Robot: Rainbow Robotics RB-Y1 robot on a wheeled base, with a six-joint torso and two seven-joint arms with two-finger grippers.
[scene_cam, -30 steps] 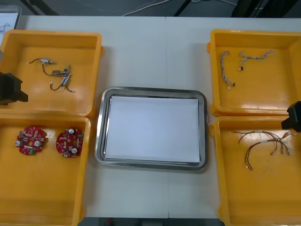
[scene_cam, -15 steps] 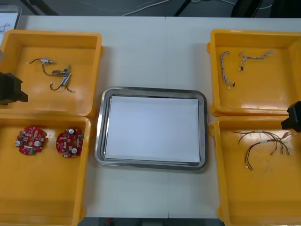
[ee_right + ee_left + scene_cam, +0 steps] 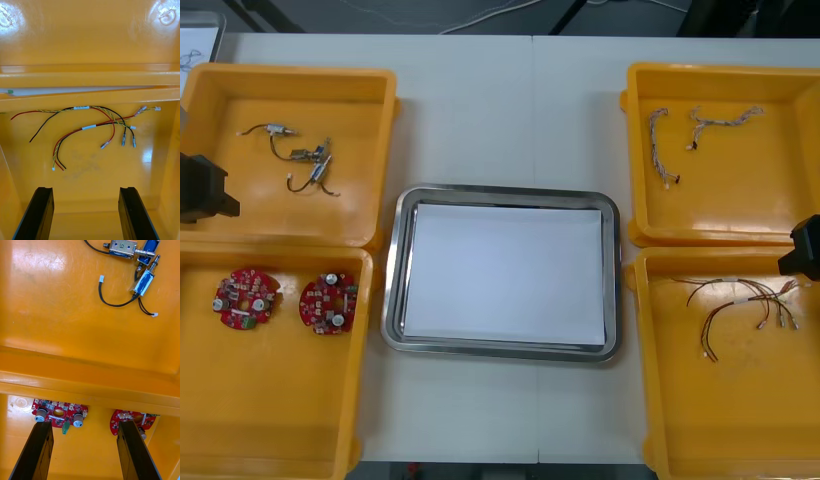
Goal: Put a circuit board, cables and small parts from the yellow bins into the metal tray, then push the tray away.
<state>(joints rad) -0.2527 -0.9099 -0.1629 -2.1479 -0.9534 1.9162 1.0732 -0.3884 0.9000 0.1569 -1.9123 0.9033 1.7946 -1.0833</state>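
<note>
Two round red circuit boards (image 3: 248,297) (image 3: 328,304) lie in the near left yellow bin (image 3: 270,410). My left gripper (image 3: 83,424) hangs open above that bin's far wall, with one board (image 3: 60,415) by each finger, the other (image 3: 131,418) partly hidden. Small metal parts (image 3: 305,160) with black leads lie in the far left bin; the left wrist view shows them (image 3: 137,262) beyond the wall. My right gripper (image 3: 85,189) is open over the near right bin, short of the red, yellow and black cables (image 3: 93,127). The metal tray (image 3: 500,352), white inside, holds nothing.
Twisted blue and white cables (image 3: 695,135) lie in the far right bin (image 3: 740,215). The left arm (image 3: 200,188) sits at the table's left edge and the right arm (image 3: 805,247) at its right edge. Bare table lies beyond the tray.
</note>
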